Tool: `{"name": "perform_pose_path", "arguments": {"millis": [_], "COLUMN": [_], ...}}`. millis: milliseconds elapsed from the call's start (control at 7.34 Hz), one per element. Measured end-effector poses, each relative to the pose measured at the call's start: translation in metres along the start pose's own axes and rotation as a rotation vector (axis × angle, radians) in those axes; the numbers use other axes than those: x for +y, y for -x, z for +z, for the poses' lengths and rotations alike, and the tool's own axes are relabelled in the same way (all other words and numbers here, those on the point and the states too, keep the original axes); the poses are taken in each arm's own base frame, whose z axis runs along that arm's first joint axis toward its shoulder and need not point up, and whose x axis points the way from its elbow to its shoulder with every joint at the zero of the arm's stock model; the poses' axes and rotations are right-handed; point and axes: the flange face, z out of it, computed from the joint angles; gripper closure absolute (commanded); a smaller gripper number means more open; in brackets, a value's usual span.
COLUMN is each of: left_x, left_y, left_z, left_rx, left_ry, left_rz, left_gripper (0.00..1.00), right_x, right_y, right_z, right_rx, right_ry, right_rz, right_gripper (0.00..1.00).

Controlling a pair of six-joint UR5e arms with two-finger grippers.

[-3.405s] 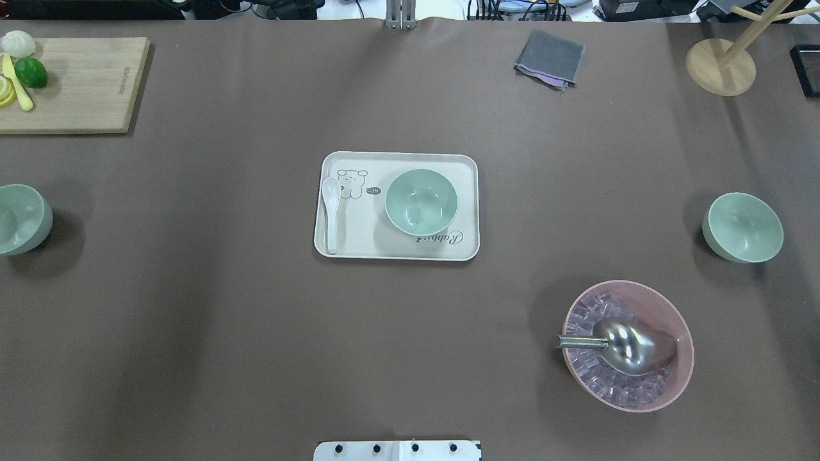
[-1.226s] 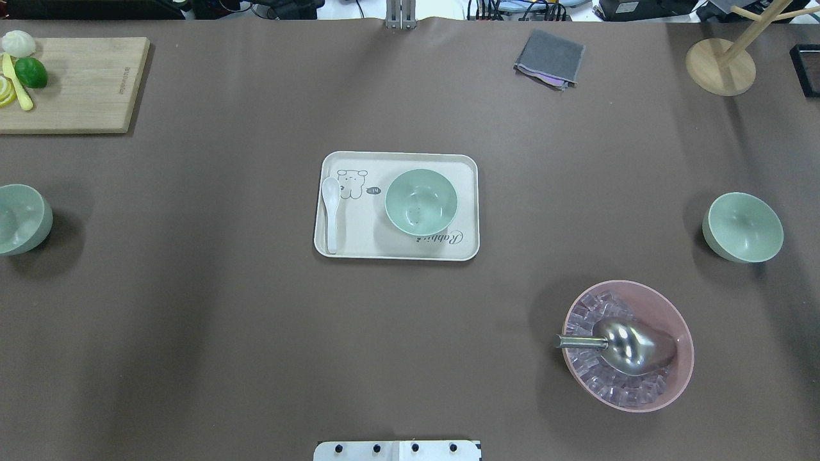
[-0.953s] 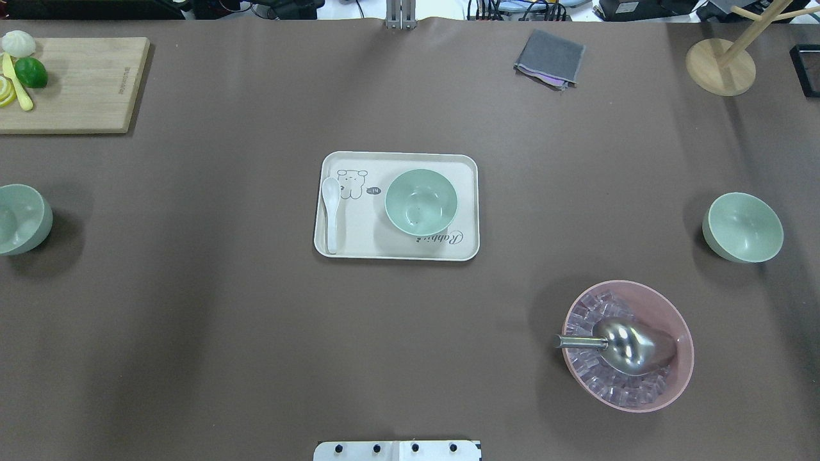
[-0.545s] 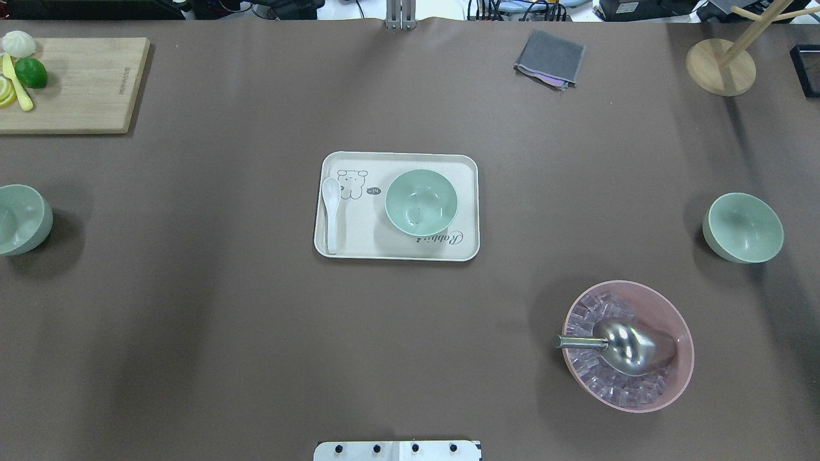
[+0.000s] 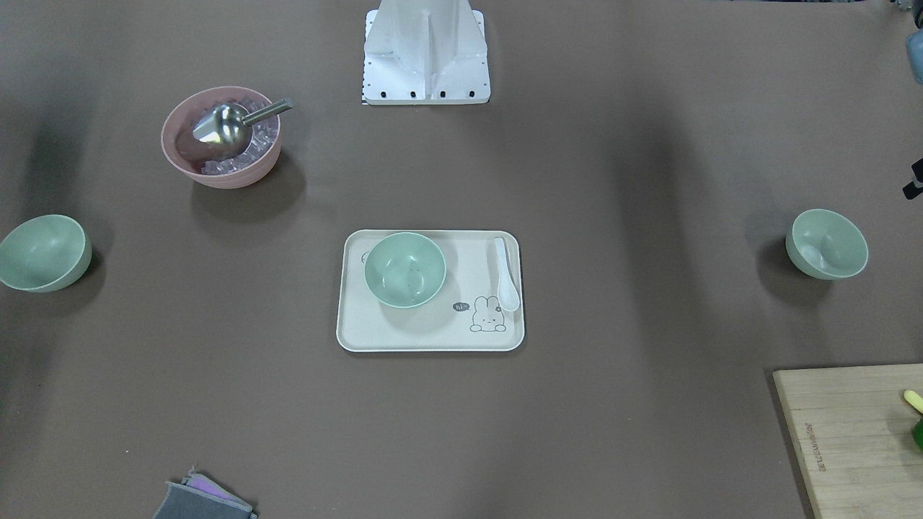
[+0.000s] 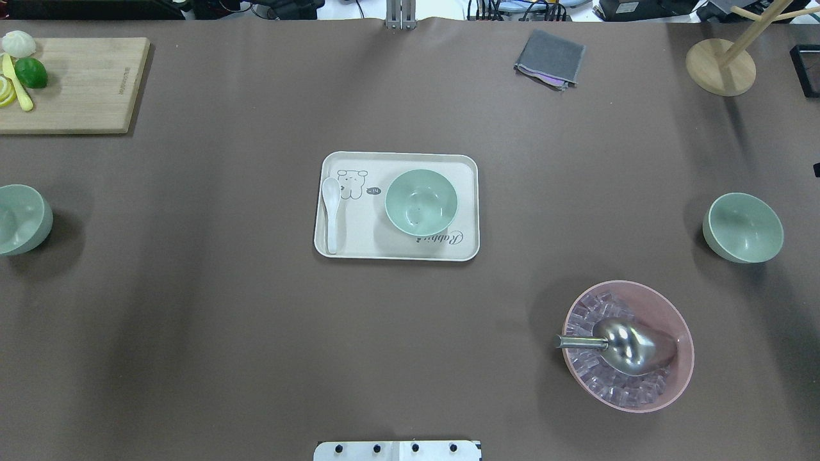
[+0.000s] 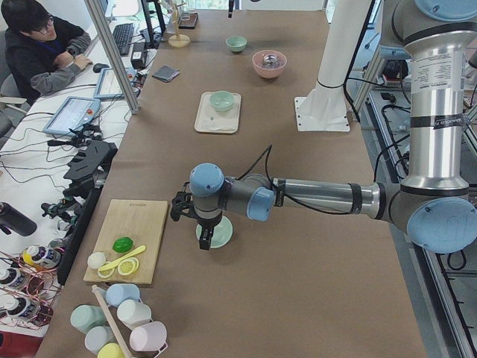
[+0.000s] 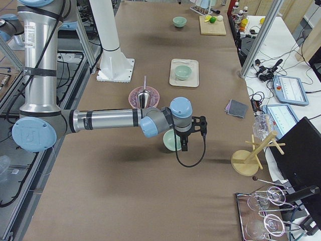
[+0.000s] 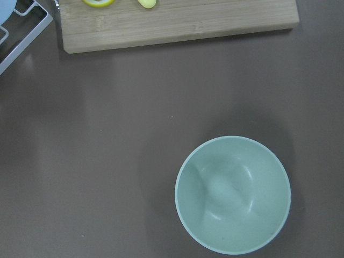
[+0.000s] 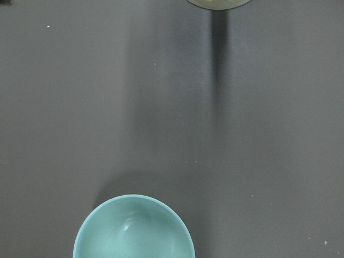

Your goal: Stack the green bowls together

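Three pale green bowls stand apart. One bowl (image 6: 421, 202) sits on the cream tray (image 6: 397, 251) at the table's middle. Another bowl (image 6: 19, 219) stands at the left edge, and the left wrist view looks straight down into that bowl (image 9: 233, 194). The last bowl (image 6: 742, 227) stands at the far right, and it shows again low in the right wrist view (image 10: 134, 228). My left gripper (image 7: 202, 242) hangs high above the left bowl (image 7: 223, 233). My right gripper (image 8: 184, 145) hovers over the right bowl (image 8: 171, 142). I cannot tell whether either gripper is open or shut.
A white spoon (image 6: 331, 211) lies on the tray's left side. A pink bowl (image 6: 683, 374) with ice cubes and a metal scoop stands near right. A cutting board (image 6: 77, 83) with fruit, a grey cloth (image 6: 549, 57) and a wooden stand (image 6: 720, 66) line the far edge.
The three bowls have not moved. A small dark part has come into the overhead view at its right edge, above the right bowl.
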Motion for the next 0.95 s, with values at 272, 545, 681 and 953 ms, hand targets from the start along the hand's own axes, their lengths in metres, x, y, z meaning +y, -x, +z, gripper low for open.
{"name": "perform_pose_path", "arguments": {"millis": [272, 545, 681, 953], "left_x": [-0.004, -0.007, -0.009, -0.009], "left_y": [0.016, 0.021, 0.021, 0.012], "left_z": [0.049, 0.076, 0.083, 0.094], "left_rx": [-0.004, 0.004, 0.006, 0.011], "left_ry": [-0.027, -0.032, -0.025, -0.008], "left_rz": [0.001, -0.009, -0.008, 0.011], "left_gripper": [0.02, 0.03, 0.03, 0.03], "right_x": [0.000, 0.001, 0.002, 0.002], "right_y": [0.002, 0.003, 0.002, 0.002], "right_z": [0.001, 0.000, 0.001, 0.001], "right_rx": [0.000, -0.004, -0.005, -0.005], "right_ry": [0.000, -0.009, -0.011, -0.012], "right_rz": [-0.004, -0.015, -0.018, -0.018], "right_gripper": [0.00, 0.00, 0.00, 0.00]}}
